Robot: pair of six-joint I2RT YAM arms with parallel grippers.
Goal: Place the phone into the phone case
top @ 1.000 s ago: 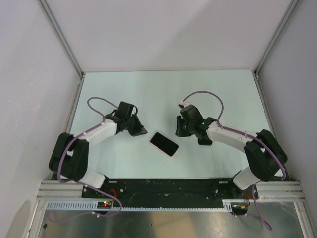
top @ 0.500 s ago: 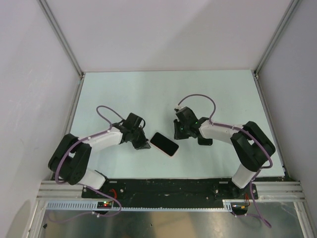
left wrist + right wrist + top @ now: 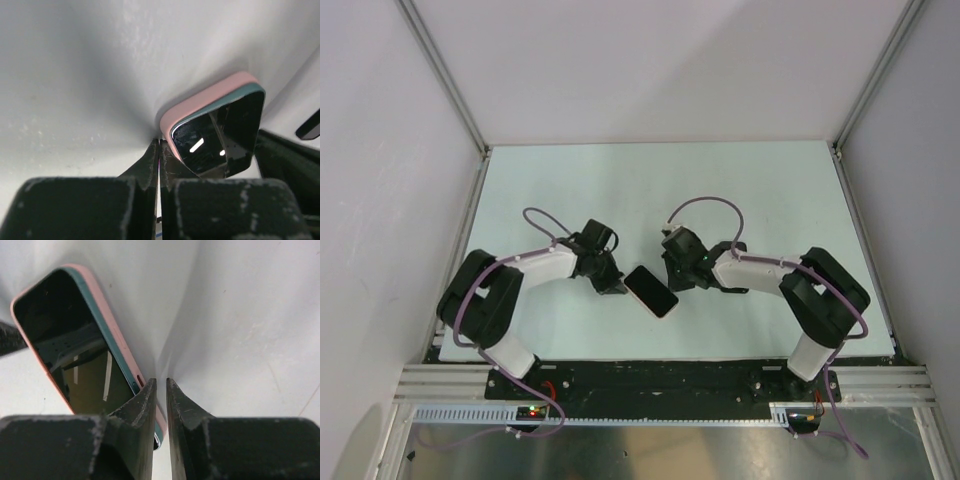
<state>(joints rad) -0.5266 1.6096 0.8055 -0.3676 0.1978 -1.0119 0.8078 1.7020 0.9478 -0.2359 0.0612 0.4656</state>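
On the table (image 3: pixel 750 190), closed left gripper (image 3: pixel 617 290) and barely parted, empty right gripper (image 3: pixel 673 283) flank the phone (image 3: pixel 651 291) in its pink case (image 3: pixel 200 102).

The phone (image 3: pixel 651 291) is seen just below the centre of the top view, laid flat and screen up, with its long axis turned diagonally from upper left to lower right. Its screen is black and glossy, and lights are mirrored in it. It is set inside the pink phone case (image 3: pixel 200 102), whose rim is seen around its edges. Along one long side a teal band of the phone's body is shown above the pink rim; whether it is pressed fully home cannot be told.
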